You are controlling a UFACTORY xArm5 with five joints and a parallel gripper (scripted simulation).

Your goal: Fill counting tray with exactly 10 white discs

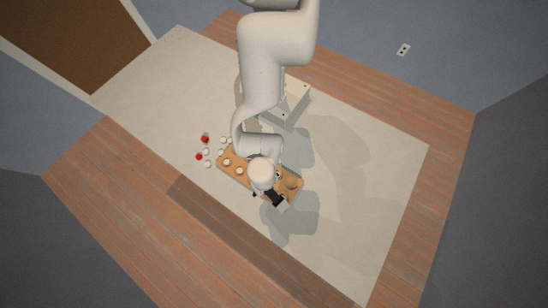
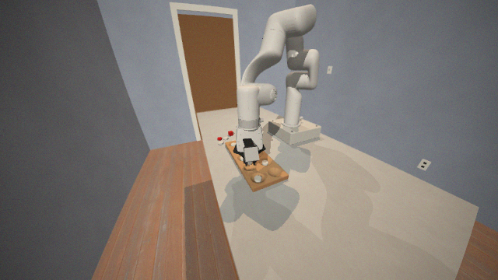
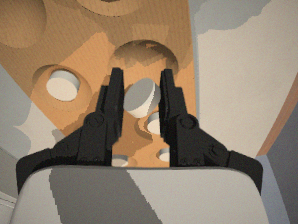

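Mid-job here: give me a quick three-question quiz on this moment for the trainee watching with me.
1. True or false: the gripper is shut on a white disc.
2. What lies beneath the held disc in the wrist view?
A. bare table
B. an empty pocket of the tray
C. a red cube
3. Fill in: beside the loose white discs left of the tray lie two ____ pieces.

Key: 1 true. 2 B. 3 red, the cube and a round one.
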